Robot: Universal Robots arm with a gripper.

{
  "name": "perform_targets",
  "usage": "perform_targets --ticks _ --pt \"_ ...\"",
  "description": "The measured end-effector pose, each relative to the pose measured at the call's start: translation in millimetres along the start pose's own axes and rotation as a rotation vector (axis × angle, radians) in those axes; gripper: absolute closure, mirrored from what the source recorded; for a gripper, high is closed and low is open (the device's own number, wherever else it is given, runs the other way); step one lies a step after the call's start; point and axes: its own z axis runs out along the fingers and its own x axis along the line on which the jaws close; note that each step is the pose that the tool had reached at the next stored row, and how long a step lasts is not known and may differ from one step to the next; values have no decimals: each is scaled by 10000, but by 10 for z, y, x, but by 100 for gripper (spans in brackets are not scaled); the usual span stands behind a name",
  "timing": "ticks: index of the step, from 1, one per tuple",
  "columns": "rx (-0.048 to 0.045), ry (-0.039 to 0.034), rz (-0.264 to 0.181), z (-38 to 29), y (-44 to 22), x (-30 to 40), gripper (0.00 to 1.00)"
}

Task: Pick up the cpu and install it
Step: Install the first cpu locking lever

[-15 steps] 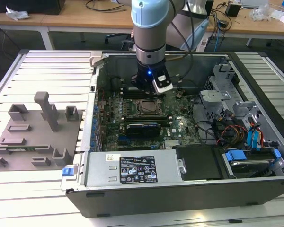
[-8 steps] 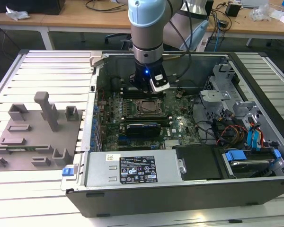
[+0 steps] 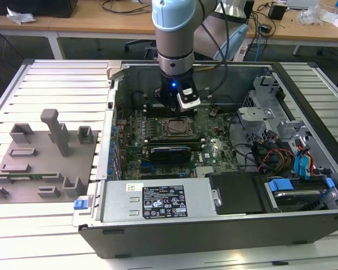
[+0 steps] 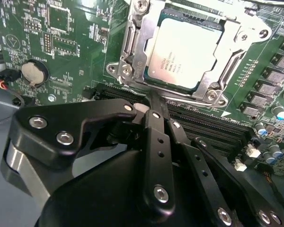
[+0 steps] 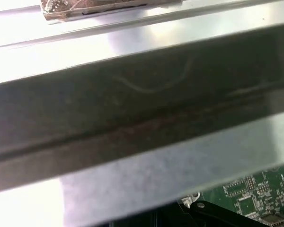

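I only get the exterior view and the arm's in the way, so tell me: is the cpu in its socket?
Observer: Yes. In the second wrist view the cpu lies flat inside the metal socket frame, silvery top up.
Operator: Is the pincer touching the cpu?
Observer: No. The pincer is off the cpu, by the frame's edge, next to the dark memory slots.

exterior view is evenly lit from overhead, pretty sharp, soft shadows inside the computer case (image 3: 304, 230). second wrist view's motherboard (image 4: 61, 42) is crisp, gripper (image 4: 149, 111) up close goes soft. first wrist view is blurry with blown-out white glare.
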Motion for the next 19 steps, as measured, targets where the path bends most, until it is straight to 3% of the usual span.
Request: perform_targets --ticks 2,8,15,19 --pt "89 -48 209 5 -1 0 89" --pt "131 -91 487 15 -2 1 89" --pt "135 -102 582 22 -2 -2 89" --pt "54 -80 592 26 1 -13 89"
